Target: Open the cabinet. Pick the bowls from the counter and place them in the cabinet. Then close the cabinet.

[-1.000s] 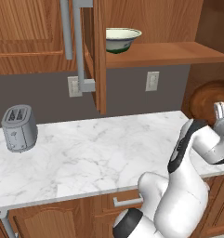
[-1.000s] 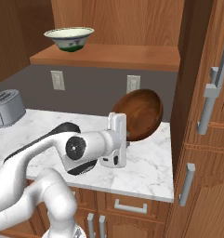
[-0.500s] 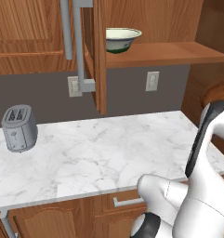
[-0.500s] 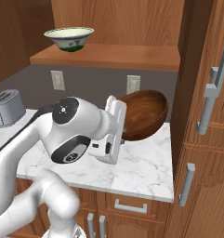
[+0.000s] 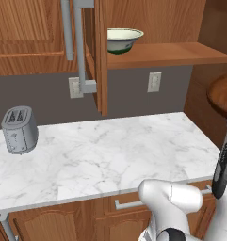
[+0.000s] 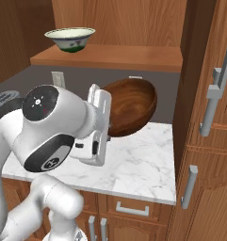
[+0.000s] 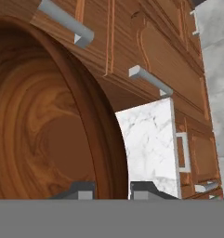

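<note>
Left base view, left to right: toaster (image 5: pixel 20 129) sits on the desk (image 5: pixel 105 150) near its left end, front lettering too small to read, no brand legible. Cabinet (image 5: pixel 98 56) door stands open edge-on, its grey bar handle (image 5: pixel 80 44) running out past the top of frame. Cream bowl (image 5: pixel 125 39) is upright on the shelf (image 5: pixel 166 53) inside the cabinet, green around the base outside; there is some pattern on it but it can't be made out. Two wall outlets (image 5: pixel 154 82) sit on the grey backsplash, the left one partly hidden behind the door. Brown bowl (image 5: pixel 223 94) is cut off at the right edge, only a slice of rim showing, with the arm (image 5: pixel 223 164) in front of it. Right base view: the arm's big joint hides the left part of the desk; hand (image 6: pixel 107 123) is mostly covered by its own white body, and the brown bowl is tipped on edge, lifted clear of the desk, below the shelf. Hand view: both fingertips (image 7: pixel 146 189) are barely visible at the bottom, narrowly spaced, pinching the bowl's rim between them; the bowl's left side is cropped out of frame. No readable writing anywhere.
</note>
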Available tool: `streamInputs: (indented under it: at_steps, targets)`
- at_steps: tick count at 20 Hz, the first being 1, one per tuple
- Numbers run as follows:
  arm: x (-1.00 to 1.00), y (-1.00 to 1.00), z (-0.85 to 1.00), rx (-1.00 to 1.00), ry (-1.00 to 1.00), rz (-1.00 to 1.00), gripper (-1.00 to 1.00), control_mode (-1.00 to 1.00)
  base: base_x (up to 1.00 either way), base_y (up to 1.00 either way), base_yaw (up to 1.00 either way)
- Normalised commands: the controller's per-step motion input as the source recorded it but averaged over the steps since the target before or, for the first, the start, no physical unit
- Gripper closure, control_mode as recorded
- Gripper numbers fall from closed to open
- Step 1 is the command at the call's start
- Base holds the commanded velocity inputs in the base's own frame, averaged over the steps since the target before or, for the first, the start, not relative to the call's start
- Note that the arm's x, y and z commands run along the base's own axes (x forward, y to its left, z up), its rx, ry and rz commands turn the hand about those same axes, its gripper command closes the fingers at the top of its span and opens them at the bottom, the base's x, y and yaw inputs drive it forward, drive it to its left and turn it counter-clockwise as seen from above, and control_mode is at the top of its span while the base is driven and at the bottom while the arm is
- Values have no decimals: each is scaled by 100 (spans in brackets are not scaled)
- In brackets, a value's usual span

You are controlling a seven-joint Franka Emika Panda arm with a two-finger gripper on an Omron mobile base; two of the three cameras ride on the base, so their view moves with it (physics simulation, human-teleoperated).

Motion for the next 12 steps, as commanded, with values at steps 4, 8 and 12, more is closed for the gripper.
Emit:
streamInputs:
  at_steps: [4,8,12]
  targets:
    - [-28,18,44,0,-11,13,100,-100,0,0,0]
    - [0,16,29,-1,-7,11,100,-100,0,0,0]
    - [0,41,21,-3,-13,7,100,-100,0,0,0]
